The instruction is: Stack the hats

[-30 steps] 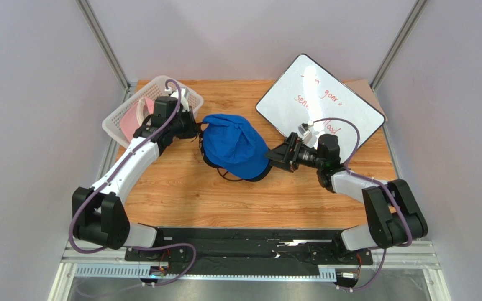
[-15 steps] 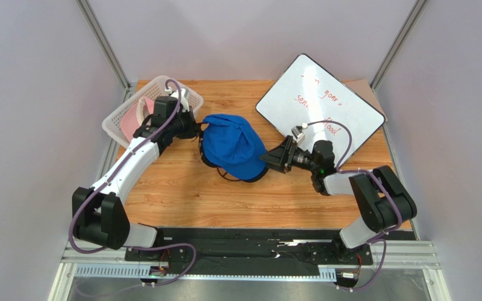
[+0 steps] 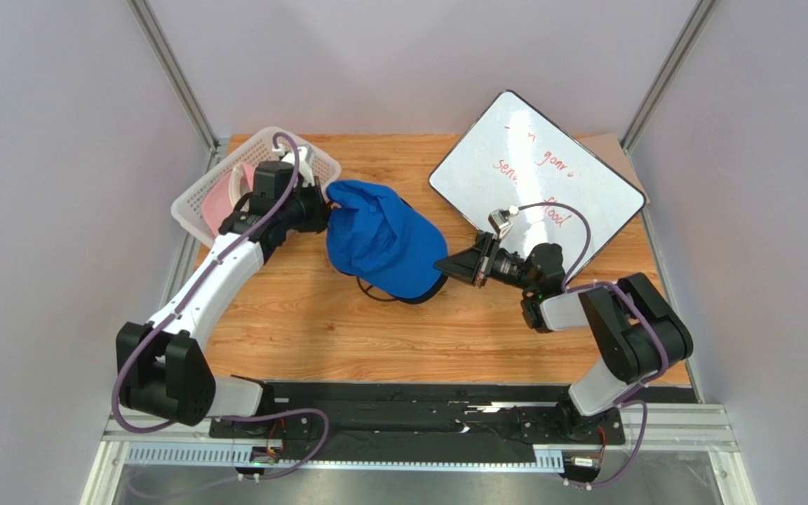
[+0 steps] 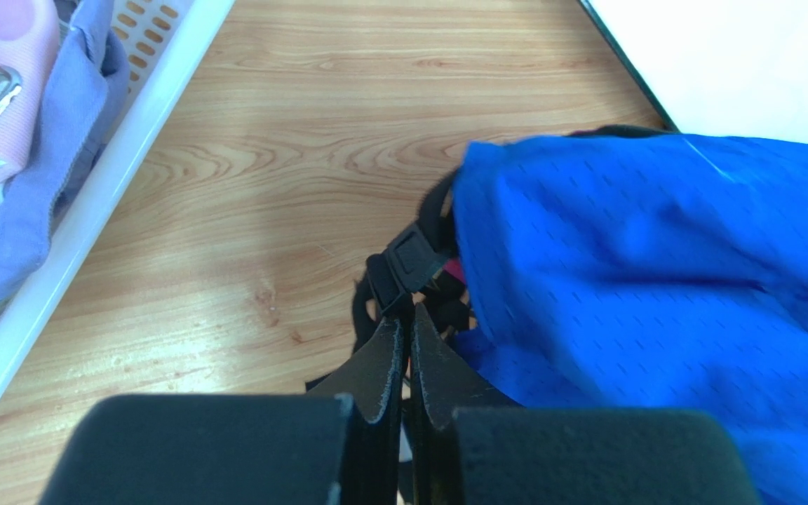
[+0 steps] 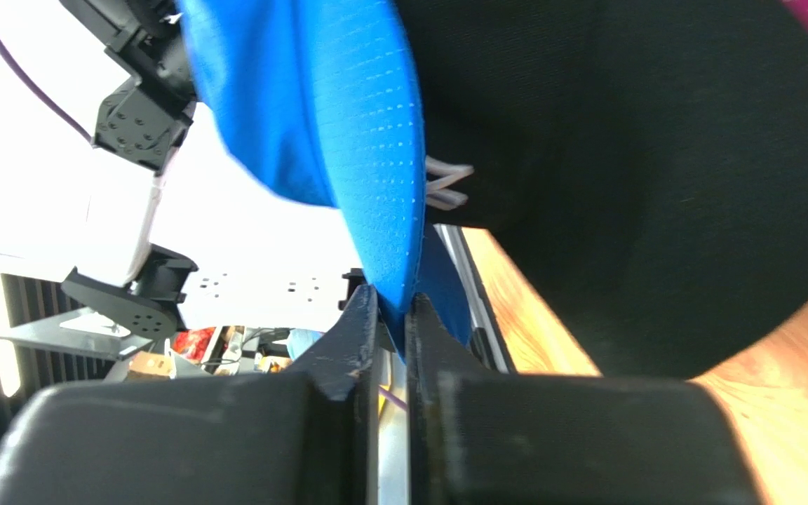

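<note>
Here, blue cap (image 3: 382, 240) pinched at brim inside right pincer (image 5: 390, 307).

Red handwriting crosses the whiteboard (image 3: 545, 174) at upper right; the words are too small to read.

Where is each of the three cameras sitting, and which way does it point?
Top external: above and behind the bases, looking down on the table; left arm and right arm both show.
Left wrist: on the left arm, looking along the left gripper, which pinches a black strap; basket at left.
Right wrist: on the right arm, looking along the right gripper, which pinches the blue cap by its brim.
Shared: all three show the blue cap.
</note>
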Action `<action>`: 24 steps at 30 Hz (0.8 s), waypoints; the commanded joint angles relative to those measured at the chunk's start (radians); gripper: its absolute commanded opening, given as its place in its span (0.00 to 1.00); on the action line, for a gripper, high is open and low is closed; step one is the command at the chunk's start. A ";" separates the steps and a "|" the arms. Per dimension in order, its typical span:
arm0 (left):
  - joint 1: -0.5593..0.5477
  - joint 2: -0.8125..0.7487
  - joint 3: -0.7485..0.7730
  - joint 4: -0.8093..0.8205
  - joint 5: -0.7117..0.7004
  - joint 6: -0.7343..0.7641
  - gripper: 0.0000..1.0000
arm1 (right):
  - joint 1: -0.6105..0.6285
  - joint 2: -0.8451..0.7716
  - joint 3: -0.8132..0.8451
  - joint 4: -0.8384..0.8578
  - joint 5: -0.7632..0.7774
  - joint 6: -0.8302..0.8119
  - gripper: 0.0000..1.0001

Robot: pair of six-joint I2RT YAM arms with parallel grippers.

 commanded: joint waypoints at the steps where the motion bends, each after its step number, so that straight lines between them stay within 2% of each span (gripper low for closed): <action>1: 0.004 -0.084 0.026 0.001 0.009 0.015 0.00 | 0.005 -0.079 0.015 0.013 0.032 -0.022 0.00; 5: 0.004 -0.120 0.027 -0.022 -0.020 0.023 0.00 | -0.008 -0.163 0.020 -0.045 0.052 -0.021 0.00; 8: 0.005 -0.124 0.041 -0.040 -0.037 0.031 0.00 | -0.017 -0.240 0.041 -0.150 0.067 -0.031 0.00; 12: 0.005 -0.106 0.067 -0.045 -0.022 0.031 0.00 | -0.029 -0.340 0.091 -0.391 0.092 -0.087 0.00; 15: 0.005 -0.089 0.075 -0.045 -0.015 0.031 0.00 | -0.061 -0.377 0.106 -0.489 0.107 -0.091 0.00; 19: 0.005 -0.061 0.073 -0.053 -0.028 0.040 0.00 | -0.095 -0.361 0.117 -0.591 0.087 -0.114 0.00; 24: 0.005 -0.029 0.067 -0.040 -0.032 0.042 0.00 | -0.109 -0.276 0.115 -0.591 0.063 -0.120 0.00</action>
